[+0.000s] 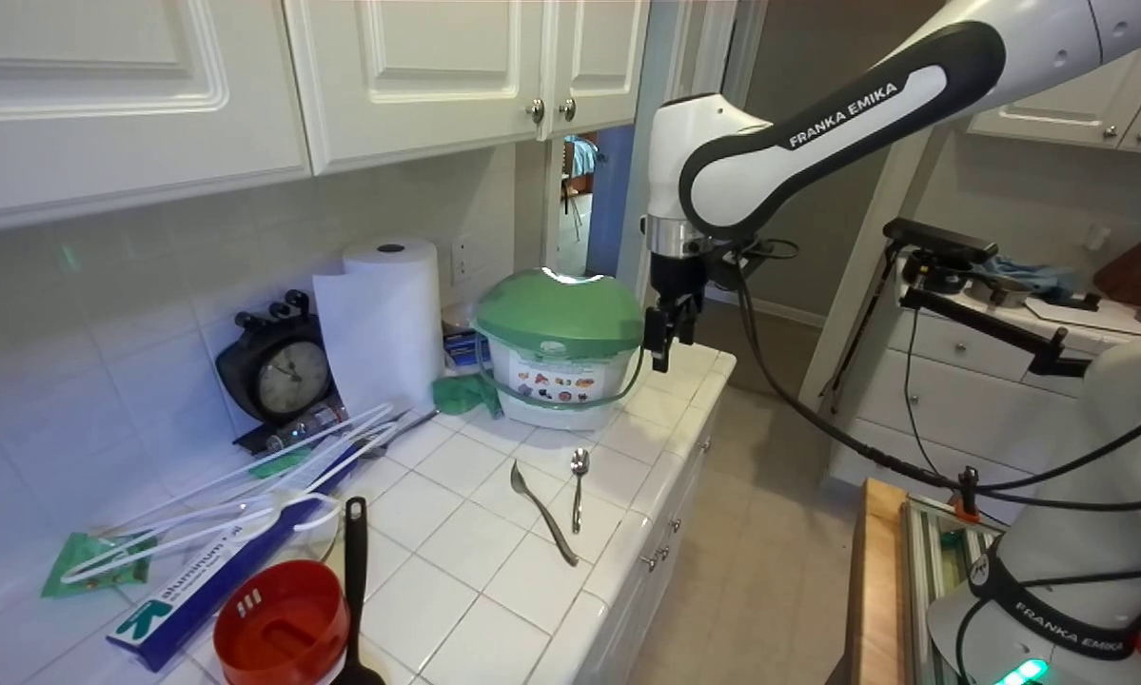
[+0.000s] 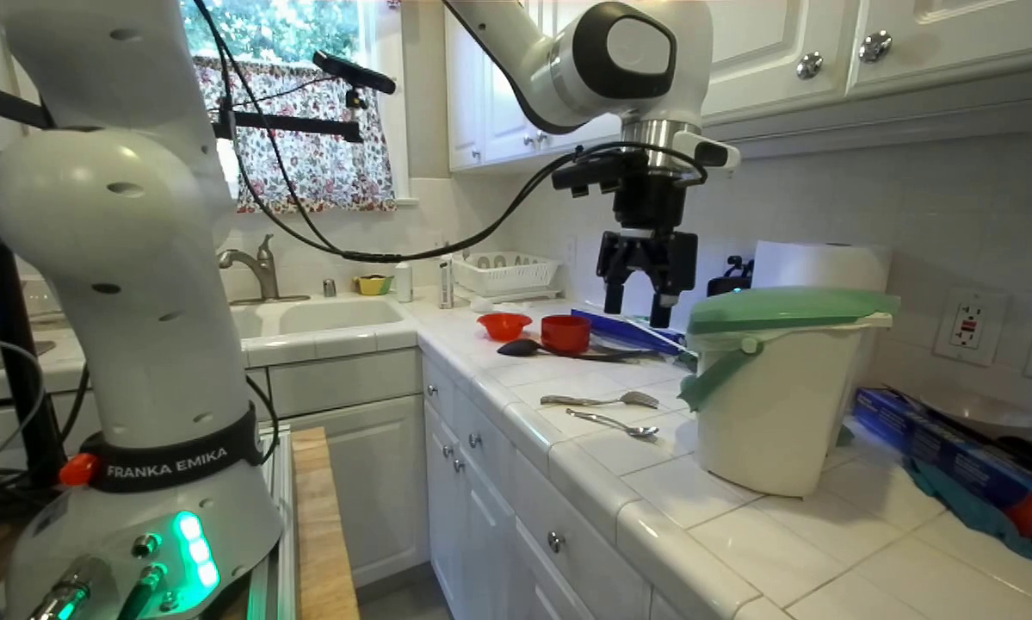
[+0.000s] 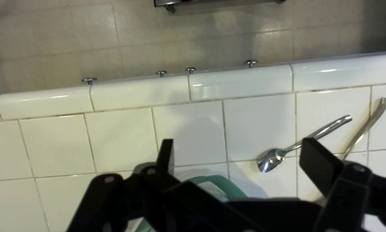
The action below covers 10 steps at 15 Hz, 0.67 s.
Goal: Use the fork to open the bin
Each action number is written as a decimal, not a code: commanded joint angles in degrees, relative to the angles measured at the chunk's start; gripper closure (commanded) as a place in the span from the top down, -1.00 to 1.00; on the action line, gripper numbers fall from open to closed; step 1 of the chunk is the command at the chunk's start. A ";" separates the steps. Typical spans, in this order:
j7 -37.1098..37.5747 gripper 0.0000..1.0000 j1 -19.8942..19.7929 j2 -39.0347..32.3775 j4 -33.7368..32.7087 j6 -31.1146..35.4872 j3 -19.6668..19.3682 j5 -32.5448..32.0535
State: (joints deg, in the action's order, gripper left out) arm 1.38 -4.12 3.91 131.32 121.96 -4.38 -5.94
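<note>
We see the gripper (image 2: 637,307) hang empty above the counter (image 2: 765,551), jaws parted, presumably to admit the fork (image 1: 541,510), which lies beside a spoon (image 1: 580,464) and near the bin (image 1: 560,376), probably placed there as a handy lever for its seated green lid (image 1: 559,312).

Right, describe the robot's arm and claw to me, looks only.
The arm is white and rounded, with black trim lettered FRANKA EMIKA in white. Below a silver collar sits the black, two-fingered claw. A black cable loops loosely beside the arm; green lights glow on its base.
</note>
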 commanded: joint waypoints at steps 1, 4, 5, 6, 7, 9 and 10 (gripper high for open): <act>2.42 1.00 -0.50 -0.06 0.10 4.12 -0.11 -0.59; 5.23 1.00 0.00 -1.85 -0.89 6.16 0.43 0.59; 5.92 1.00 0.25 -2.13 -0.93 6.36 0.69 1.02; 6.79 1.00 0.53 -2.39 -1.08 6.16 0.99 1.73; 9.90 1.00 0.83 -2.40 -1.03 5.24 1.54 1.23; 12.89 1.00 1.62 -1.98 -0.44 5.02 2.48 1.52; 13.98 1.00 1.89 -2.13 -0.28 5.58 2.83 1.34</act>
State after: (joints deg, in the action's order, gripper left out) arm 11.38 -3.22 2.29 131.32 127.61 -2.62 -5.59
